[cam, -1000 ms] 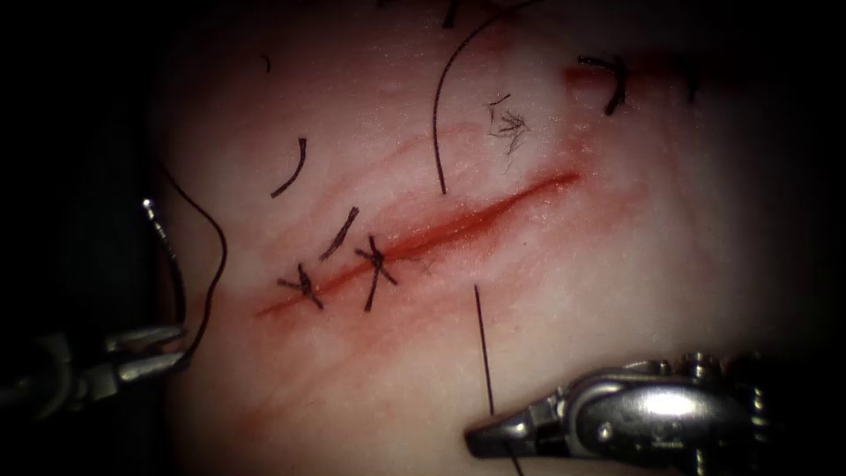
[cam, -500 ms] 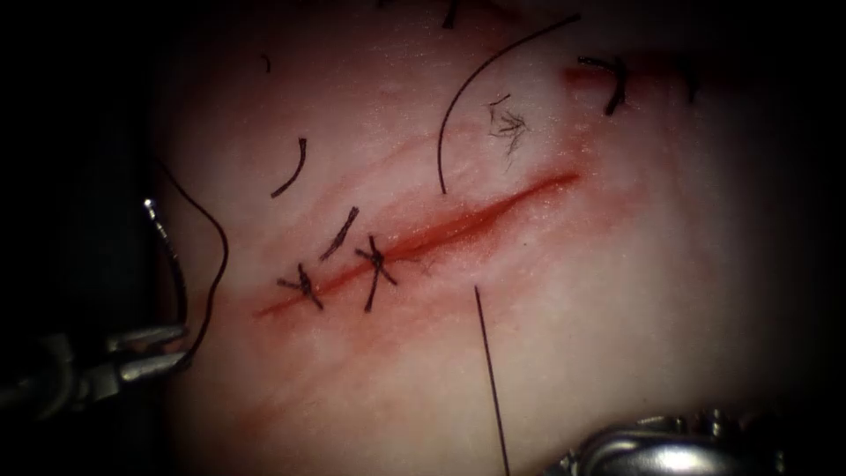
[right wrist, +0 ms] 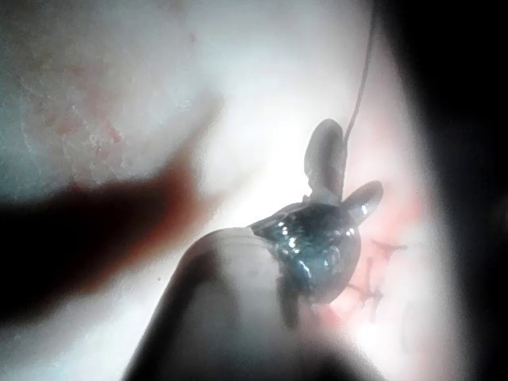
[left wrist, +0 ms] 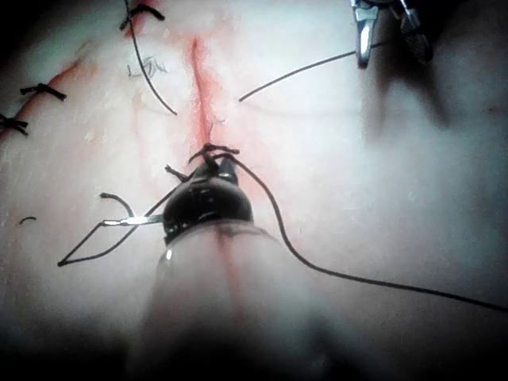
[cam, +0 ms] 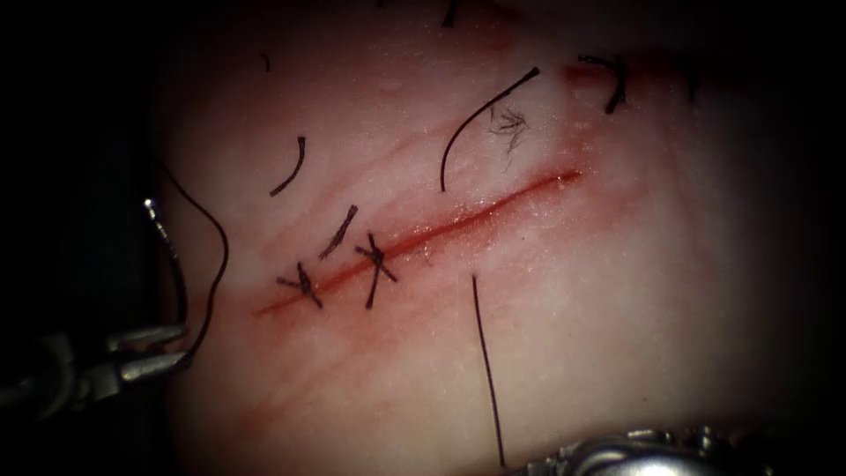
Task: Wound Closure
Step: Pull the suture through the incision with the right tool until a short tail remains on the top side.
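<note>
Jaws of the left tool (cam: 181, 345) sit narrowed on the curved needle (cam: 167, 256) away from its thread end, well to the left of the cut (cam: 476, 211) at the dim edge of the tissue (cam: 617, 291). The needle rises from the jaws with its thread end up and is clear of the tissue. A dark loop of thread (cam: 487, 370) trails from it, curving out over the tissue and back beside the tool.

The right tool (cam: 564, 460) lies low at the near edge of the endoscope view, open around a straight run of the same thread. That run climbs from the tool to the tissue surface just on the near side of the cut. On the far side of the cut a free tail (cam: 480, 110) arcs away from the surface, its end lying loose.

Two tied stitches (cam: 374, 262) cross the cut's left part, with short cut ends of thread (cam: 291, 167) scattered near them. Red fluid (cam: 414, 236) lines the cut, whose right part has no stitch across it.

The left wrist view shows the left tool (left wrist: 213, 168) just before the knots, the needle (left wrist: 131, 220) glinting at its side, and the right tool (left wrist: 385, 44) beyond with thread reaching its tip.
</note>
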